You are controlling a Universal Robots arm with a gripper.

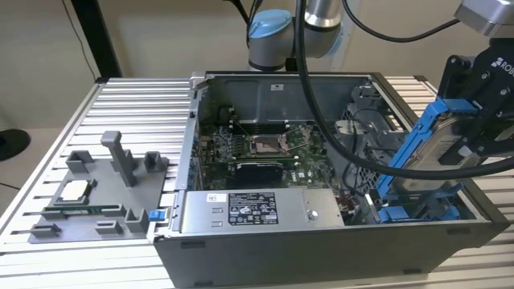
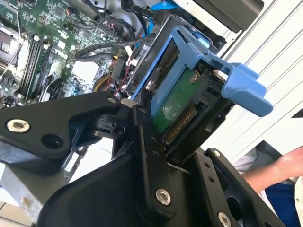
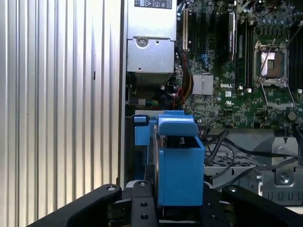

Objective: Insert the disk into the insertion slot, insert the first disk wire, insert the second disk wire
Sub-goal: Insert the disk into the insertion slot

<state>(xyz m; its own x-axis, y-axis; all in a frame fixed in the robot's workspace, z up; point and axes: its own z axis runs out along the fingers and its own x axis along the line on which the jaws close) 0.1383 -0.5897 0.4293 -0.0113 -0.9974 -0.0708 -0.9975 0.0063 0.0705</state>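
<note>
Clamping the jaws of the gripper on the disk, pressing on its two broad flat faces, inside the blue frame. Holding the disk tilted over the open computer case, at the exterior view's right, with the upper end leaning toward that side. Hanging the lower end close above the insertion slot, the blue rails in the case's near corner at the exterior view's right; not being able to tell whether frame and rails are touching.

Seeing, in the second wrist view, the disk's green circuit board and its connector row turned toward the camera, with the frame's handle tab sticking out beyond the black fingers. Seeing, in the first wrist view, the frame end-on between those fingers, with the grey power-supply box and the motherboard lying beyond it inside the case.

Noting a thick black cable hanging down from the arm and crossing in front of the case opening toward the disk. Noting a grey fixture plate lying on the slatted aluminium table at the exterior view's left, well apart from the disk. Noting a person's arm beside the table in the second wrist view.
</note>
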